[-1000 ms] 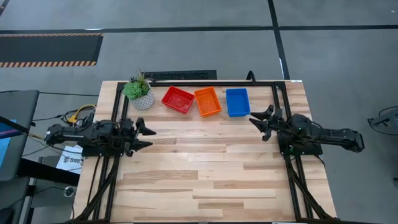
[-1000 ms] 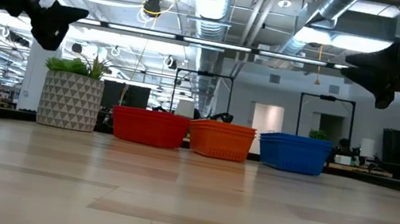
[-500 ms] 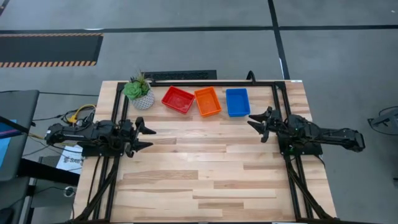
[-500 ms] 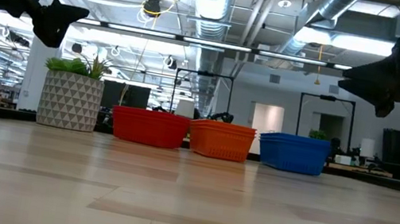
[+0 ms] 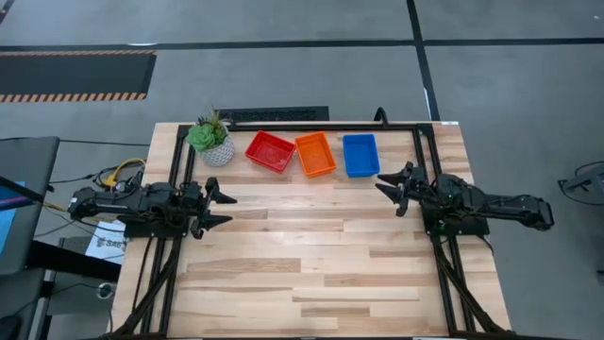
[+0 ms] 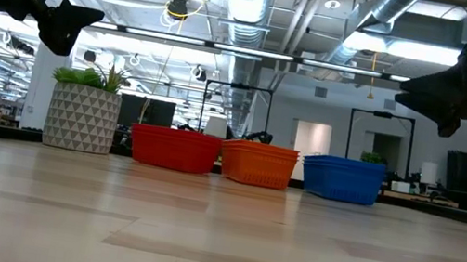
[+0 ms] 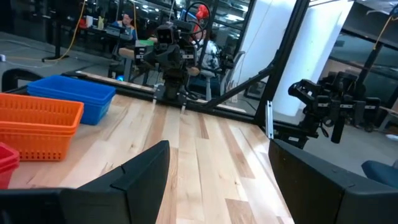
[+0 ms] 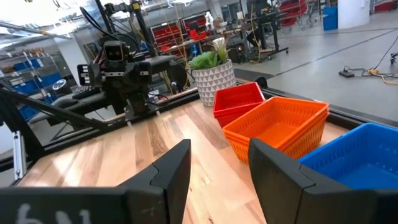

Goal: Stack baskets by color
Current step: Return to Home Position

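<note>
Mesh red baskets [image 5: 270, 151], orange baskets [image 5: 315, 154], blue baskets [image 5: 360, 155], left tool [image 5: 230, 208] wide, right tool [image 5: 388, 195] half open

The dark six-joint left arm [image 5: 132, 203] lies stretched out low over the left edge of the light wooden plank table [image 5: 311, 274] and reaches inward. Its two-finger left gripper [image 5: 225, 209] hangs raised above the surface with its fingers spread wide apart. The dark right arm [image 5: 491, 206] mirrors this from the table's right edge. Its right gripper [image 5: 389, 192] is held aloft too, fingers parted. The two grippers face each other, well apart.
</note>
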